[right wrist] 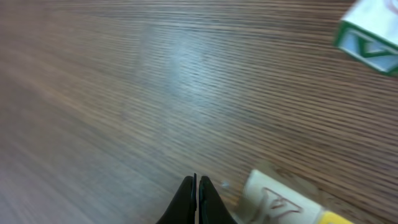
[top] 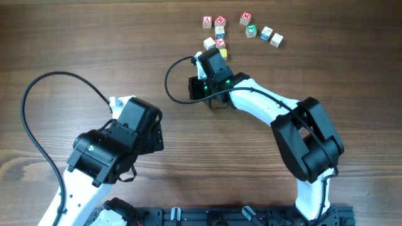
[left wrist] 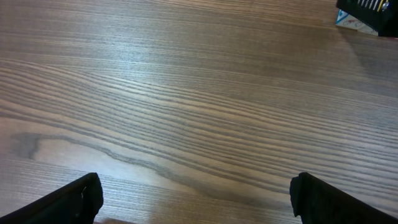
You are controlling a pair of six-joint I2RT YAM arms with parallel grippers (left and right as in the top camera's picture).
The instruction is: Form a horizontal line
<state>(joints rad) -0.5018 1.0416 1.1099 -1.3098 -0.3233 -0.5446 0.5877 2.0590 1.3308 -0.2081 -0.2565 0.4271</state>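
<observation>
The line (top: pixel 220 43) is a cluster of pale, red-marked and yellow cubes. Only the wrist views show the right gripper (right wrist: pixel 197 200) pinched together and the left gripper (left wrist: pixel 196 193) apart.

The table (top: pixel 75 37) is smooth brown wood-grain board, with a soft pale sheen at the upper middle of the right wrist frame. At that frame's lower right, the pale letter cube (right wrist: pixel 273 200) looks like matt bare wood. The right arm (top: pixel 308 135) has smooth, faintly glossy black and white plastic shells.
</observation>
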